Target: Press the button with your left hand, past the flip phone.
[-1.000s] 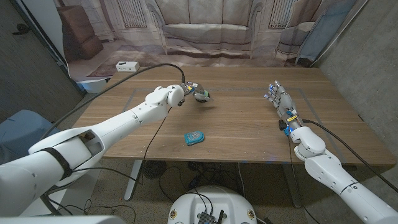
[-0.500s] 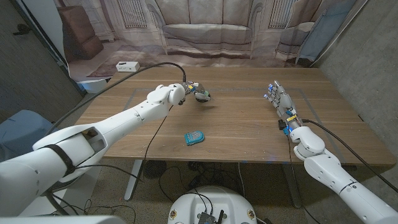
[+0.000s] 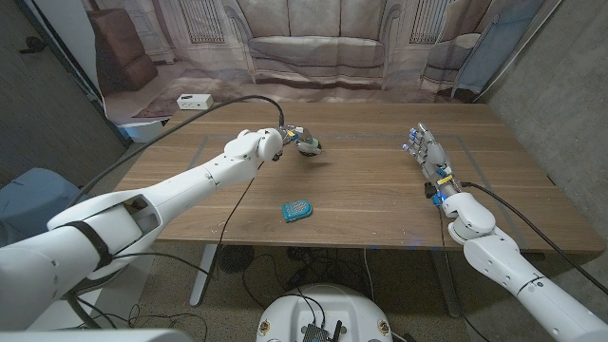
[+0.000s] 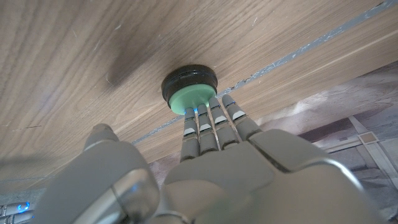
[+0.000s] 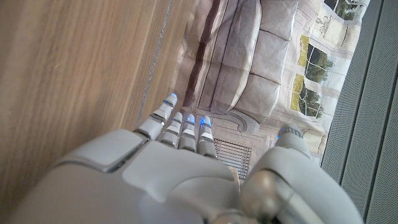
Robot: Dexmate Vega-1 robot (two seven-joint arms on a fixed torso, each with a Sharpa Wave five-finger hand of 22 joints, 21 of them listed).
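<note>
- My left hand (image 3: 288, 139) is stretched out over the far middle of the table (image 3: 361, 190), because the button (image 4: 189, 91) sits there, beyond the flip phone (image 3: 296, 210).
- In the left wrist view, the fingertips (image 4: 205, 111) lie straight and side by side on the near edge of the button's green cap. They hold nothing; I judge this a flat-finger push rather than a grip.
- I cannot tell whether the cap is actually pressed down or only touched.
- The button, a green top in a black ring, stands just beside a grey tape line on the wood.
- The flip phone, blue and closed, lies nearer to me, well apart from the hand. The arm passes to its left, so I judge it safe from a knock.
- My right hand (image 3: 427, 154) waits at the right side, fingers straight, slightly apart and holding nothing, well clear since this task needs only the left.
</note>
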